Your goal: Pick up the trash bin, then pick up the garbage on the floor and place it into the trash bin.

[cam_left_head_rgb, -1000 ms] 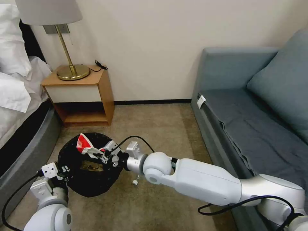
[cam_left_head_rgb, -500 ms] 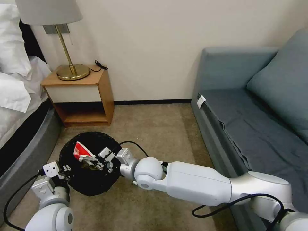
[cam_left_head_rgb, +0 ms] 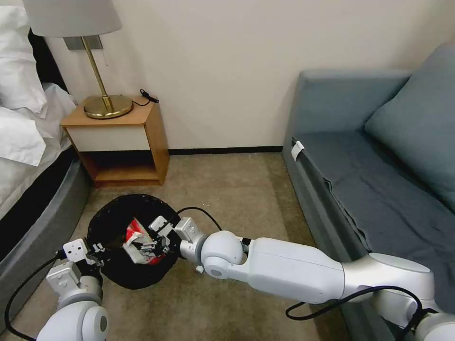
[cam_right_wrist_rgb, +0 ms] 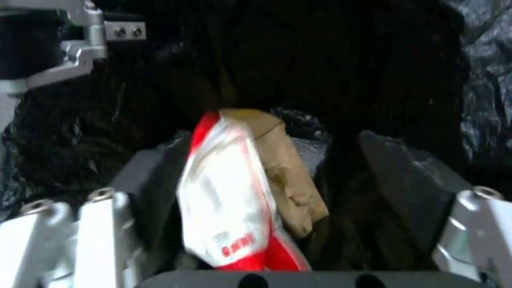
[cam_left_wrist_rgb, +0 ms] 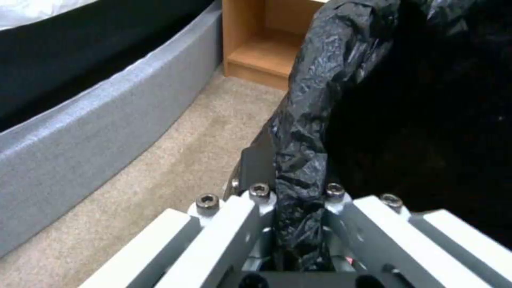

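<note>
My right gripper [cam_left_head_rgb: 150, 240] is over the mouth of the trash bin [cam_left_head_rgb: 110, 222], which my left gripper holds above the carpet [cam_left_head_rgb: 227, 189] between the grey bed base [cam_left_head_rgb: 42, 222] and the sofa [cam_left_head_rgb: 379, 189], in front of the wooden nightstand [cam_left_head_rgb: 128, 137]. The jaws of this gripper are spread apart, and the red-and-white packet [cam_right_wrist_rgb: 229, 196] lies between them, inside the black bag liner. In the right wrist view the packet is close to one finger and clearly apart from the other finger, so I am not pressing it. I cannot tell if it touches the near finger. Behind the packet, and touching it, there is a tan paper wad [cam_right_wrist_rgb: 288, 176], also inside the bin. My left gripper [cam_left_head_rgb: 97, 253] is at the near rim of the bin, on my left side. In the left wrist view its jaws are closed on a fold of the black bag liner [cam_left_wrist_rgb: 309, 120], which runs between the two fingers. On the nightstand stands a brass lamp [cam_left_head_rgb: 102, 76].
</note>
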Robot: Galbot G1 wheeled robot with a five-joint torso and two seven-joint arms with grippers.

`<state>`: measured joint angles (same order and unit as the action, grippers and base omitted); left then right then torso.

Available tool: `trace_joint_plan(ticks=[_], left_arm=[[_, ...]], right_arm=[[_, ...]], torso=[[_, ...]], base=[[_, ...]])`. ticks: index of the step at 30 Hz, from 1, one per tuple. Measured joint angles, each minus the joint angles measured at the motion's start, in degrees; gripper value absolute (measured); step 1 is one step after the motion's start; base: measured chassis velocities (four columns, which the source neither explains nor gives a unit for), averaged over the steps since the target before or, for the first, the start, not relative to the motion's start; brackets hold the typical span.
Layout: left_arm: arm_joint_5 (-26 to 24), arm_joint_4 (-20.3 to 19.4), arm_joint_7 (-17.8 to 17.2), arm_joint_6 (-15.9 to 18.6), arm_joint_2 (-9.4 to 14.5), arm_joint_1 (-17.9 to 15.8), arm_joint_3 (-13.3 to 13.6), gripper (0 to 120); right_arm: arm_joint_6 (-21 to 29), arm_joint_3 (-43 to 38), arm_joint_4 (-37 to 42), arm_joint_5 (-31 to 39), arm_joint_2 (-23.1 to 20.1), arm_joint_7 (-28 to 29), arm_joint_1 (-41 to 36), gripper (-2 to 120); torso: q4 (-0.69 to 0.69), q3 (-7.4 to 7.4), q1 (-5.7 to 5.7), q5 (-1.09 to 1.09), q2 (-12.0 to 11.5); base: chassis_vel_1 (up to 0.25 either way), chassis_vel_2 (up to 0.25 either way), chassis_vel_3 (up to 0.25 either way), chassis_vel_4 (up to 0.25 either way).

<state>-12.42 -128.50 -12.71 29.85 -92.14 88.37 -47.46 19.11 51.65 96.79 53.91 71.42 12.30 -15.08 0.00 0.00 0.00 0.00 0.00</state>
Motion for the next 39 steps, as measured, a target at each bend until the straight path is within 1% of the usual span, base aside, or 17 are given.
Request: trace_joint_plan(ticks=[1, 2, 3, 5, 15, 19, 22, 23, 27, 29, 32, 34, 35, 36, 37, 38, 39], left_arm=[[0.0, 0.0, 0.0, 0.0, 0.0, 0.0, 0.0, 2], [0.0, 0.0, 0.0, 0.0, 0.0, 0.0, 0.0, 2], [0.0, 0.0, 0.0, 0.0, 0.0, 0.0, 0.0, 2], [0.0, -0.1, 0.0, -0.1, 0.0, 0.0, 0.0, 2], [0.0, 0.0, 0.0, -0.1, 0.0, 0.0, -0.2, 2], [-0.1, 0.2, -0.1, -0.1, 0.0, -0.1, -0.2, 2], [-0.2, 0.4, -0.1, -0.1, 0.0, -0.1, -0.3, 2], [-0.2, 0.4, -0.1, -0.1, 0.0, -0.1, -0.3, 2], [-0.9, 0.5, -0.1, -0.2, 0.0, 0.0, -1.2, 2], [-1.1, 0.5, -0.1, -0.2, 0.0, 0.0, -1.4, 2], [-1.8, 0.3, -0.1, -0.2, 0.3, 0.1, -2.1, 2], [-1.9, 0.3, -0.1, -0.2, 0.4, 0.1, -2.2, 2], [-2.0, 0.1, -0.1, -0.2, 0.4, 0.1, -2.4, 2], [-2.0, 0.0, -0.1, -0.2, 0.5, 0.2, -2.4, 2], [-2.1, 0.0, -0.1, -0.2, 0.5, 0.3, -2.5, 2], [-2.1, 0.0, -0.1, -0.2, 0.5, 0.3, -2.5, 2], [-2.1, -0.2, -0.1, -0.2, 0.5, 0.3, -2.6, 2]], right_arm=[[-0.1, -0.1, 0.0, -0.1, 0.0, 0.0, 0.1, 92], [-0.2, -0.2, 0.0, -0.3, 0.1, 0.0, 0.2, 95], [-0.2, -0.2, 0.0, -0.3, 0.1, 0.0, 0.2, 95], [-0.3, -0.6, 0.0, -0.4, 0.1, 0.0, 0.3, 99], [-0.4, -3.7, 0.6, -0.7, 0.1, 0.3, 0.9, 100], [-0.5, -6.4, 1.8, -1.3, -1.6, 0.2, 1.4, 100], [-0.5, -8.7, 2.7, -1.7, -4.5, 0.0, 2.3, 100], [-0.5, -8.7, 2.7, -1.7, -4.5, 0.0, 2.3, 100], [1.3, -10.6, 1.5, -4.3, -9.1, -0.5, 3.6, 100], [1.6, -10.8, 1.1, -5.0, -9.9, -0.9, 3.8, 100], [2.3, -10.4, -1.3, -9.5, -13.5, -4.3, 5.2, 100], [2.2, -10.1, -2.3, -11.1, -14.0, -5.6, 5.4, 100], [1.4, -9.8, -4.6, -15.1, -14.7, -8.3, 5.5, 100], [-0.5, -9.4, -7.2, -19.7, -14.9, -11.1, 5.6, 100], [-2.5, -9.0, -9.2, -22.7, -15.0, -13.9, 5.6, 100], [-2.5, -9.0, -9.2, -22.7, -15.0, -13.9, 5.6, 100], [-6.2, -8.2, -12.5, -27.0, -15.1, -19.2, 5.9, 100]], torso=[[0.00, 0.00, 0.00, 0.00, 0.0], [0.00, 0.00, 0.00, 0.00, 0.0], [0.00, 0.00, 0.00, 0.00, 0.0], [0.00, 0.00, 0.00, 0.00, 0.0], [0.01, 0.00, 0.00, 0.00, 0.0], [0.01, 0.00, 0.00, 0.00, 0.0], [0.00, 0.00, 0.00, 0.01, 0.0], [0.00, 0.00, 0.00, 0.01, 0.0], [0.00, 0.00, 0.00, 0.01, 0.0], [0.00, 0.00, 0.00, 0.01, 0.0], [-0.01, 0.00, 0.00, 0.01, 0.0], [-0.01, 0.00, 0.00, 0.01, 0.0], [-0.01, 0.00, 0.00, 0.01, 0.0], [0.00, 0.00, 0.00, 0.02, 0.0], [-0.01, 0.00, 0.00, 0.01, 0.0], [-0.01, 0.00, 0.00, 0.01, 0.0], [-0.01, 0.00, 0.00, 0.00, 0.0]], base=[[0.000, 0.000, 0.000, 0.000], [0.000, 0.000, 0.000, 0.000], [0.000, 0.000, 0.000, 0.000], [0.000, 0.000, 0.000, 0.000], [0.000, 0.000, 0.000, 0.000], [0.000, 0.000, 0.000, 0.000], [0.000, 0.000, 0.000, 0.000], [0.000, 0.000, 0.000, 0.000], [0.000, 0.000, 0.000, 0.000], [0.000, 0.000, 0.000, 0.000], [0.000, 0.000, 0.000, 0.000], [0.000, 0.000, 0.000, 0.000], [0.000, 0.000, 0.000, 0.000], [0.000, 0.000, 0.000, 0.000], [0.000, 0.000, 0.000, 0.000], [0.000, 0.000, 0.000, 0.000], [0.000, 0.000, 0.000, 0.000]])
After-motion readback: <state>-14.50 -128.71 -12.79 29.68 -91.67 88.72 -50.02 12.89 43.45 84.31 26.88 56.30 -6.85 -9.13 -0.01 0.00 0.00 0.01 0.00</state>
